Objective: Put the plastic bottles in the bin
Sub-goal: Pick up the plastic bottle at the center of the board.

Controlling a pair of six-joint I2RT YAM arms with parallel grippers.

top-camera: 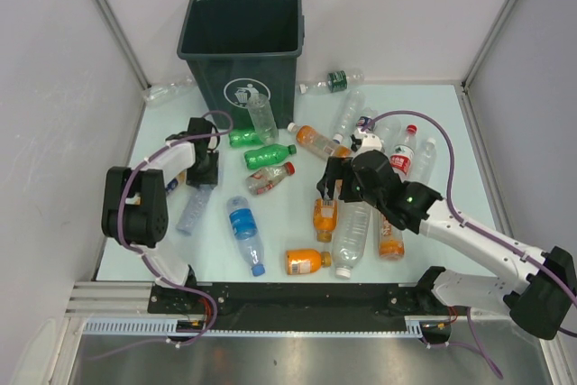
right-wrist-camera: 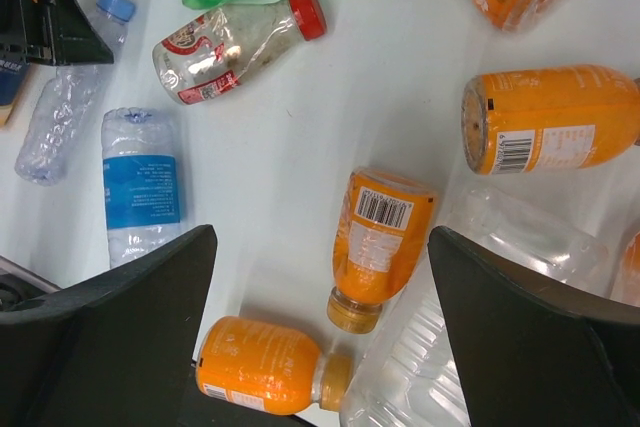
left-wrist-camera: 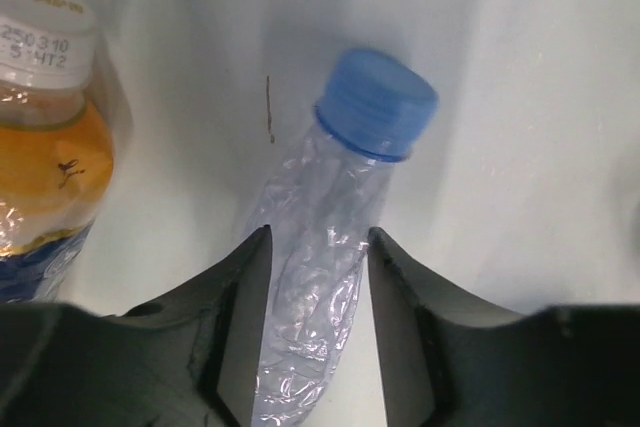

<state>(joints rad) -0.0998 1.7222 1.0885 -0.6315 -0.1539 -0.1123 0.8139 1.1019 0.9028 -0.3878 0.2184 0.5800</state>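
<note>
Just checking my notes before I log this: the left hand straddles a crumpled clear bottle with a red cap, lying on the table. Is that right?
Not quite: the cap is blue, not red. The left wrist view shows the left hand straddling a crumpled clear bottle with a blue cap, lying on the table.

I work in a robotics lab cell: plain white panel walls (top-camera: 45, 87), grey aluminium frame posts (top-camera: 113, 20), a pale glossy counter (top-camera: 284, 223).
</note>
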